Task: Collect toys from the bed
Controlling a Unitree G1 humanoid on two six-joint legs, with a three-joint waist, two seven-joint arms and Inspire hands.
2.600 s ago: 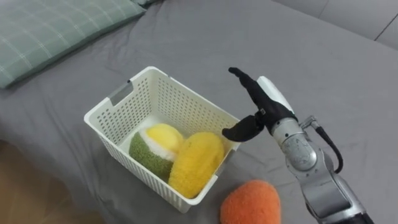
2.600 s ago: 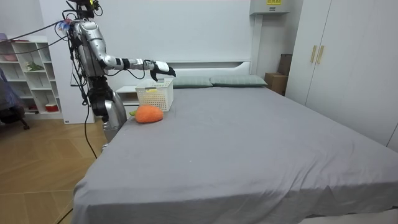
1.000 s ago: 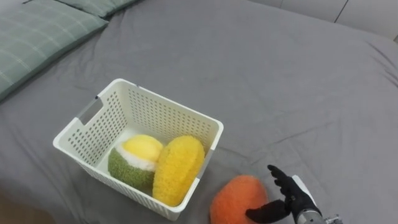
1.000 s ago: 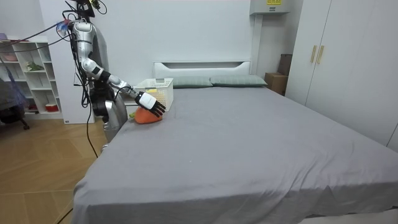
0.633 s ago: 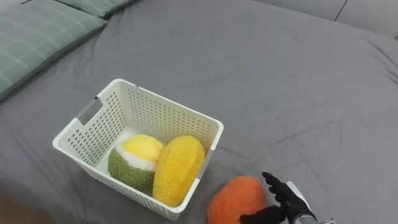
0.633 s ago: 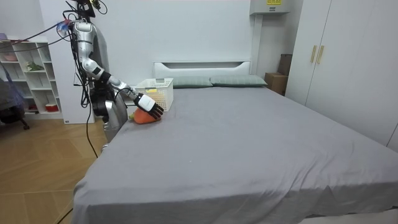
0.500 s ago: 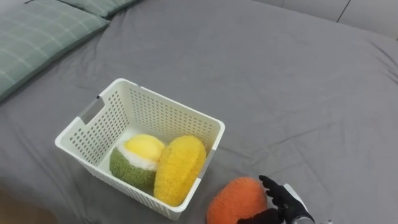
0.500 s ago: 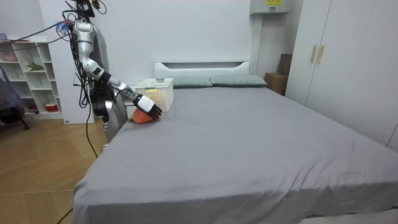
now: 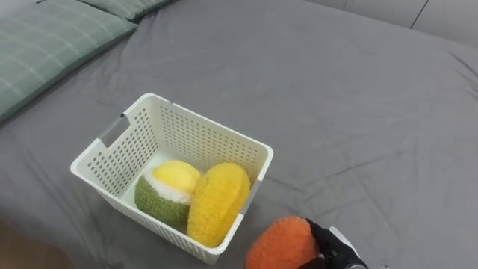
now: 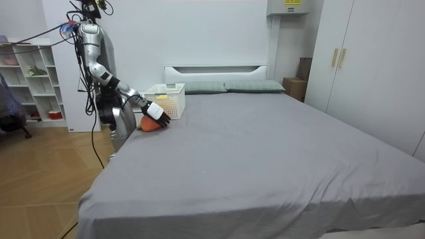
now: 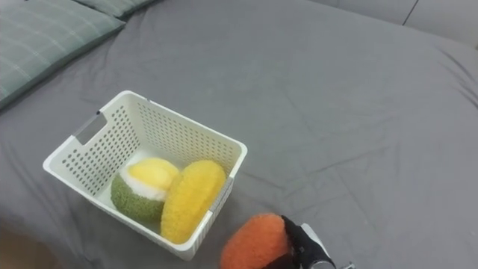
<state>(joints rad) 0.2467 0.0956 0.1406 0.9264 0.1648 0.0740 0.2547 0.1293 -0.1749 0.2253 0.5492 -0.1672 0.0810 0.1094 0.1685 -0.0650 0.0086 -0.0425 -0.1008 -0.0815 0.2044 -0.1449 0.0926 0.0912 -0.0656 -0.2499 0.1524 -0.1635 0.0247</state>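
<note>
Where the grey-sheeted bed (image 9: 351,104) meets the lower edge of the eye view, an elongated orange plush toy (image 9: 281,243) lies on the sheet. It sits just beside the near right corner of a white perforated plastic basket (image 9: 220,125), apart from its wall.

- Right hand (image 9: 333,249): pressed against the toy's right flank, low in the view and partly cut by the edge. Whether it has closed on the toy cannot be told.
- Key relation: the toy lies directly to the left of the hand, between hand and basket. The right arm is the one at work. The toy looks elongated, with a marked long axis, so grip direction likely matters.
- Basket contents: a green-and-yellow ball-shaped plush toy (image 9: 166,190) and a yellow oval plush toy (image 9: 218,202), side by side in the near half. The far half looks free.
- A green checked pillow (image 9: 52,41) lies toward the bed's far left corner, well apart from the basket.
- Room view: the robot stands at the bed's side edge near the headboard, right arm angled down.

Judgement: once gripped, the toy must rise and travel left over the rim.
</note>
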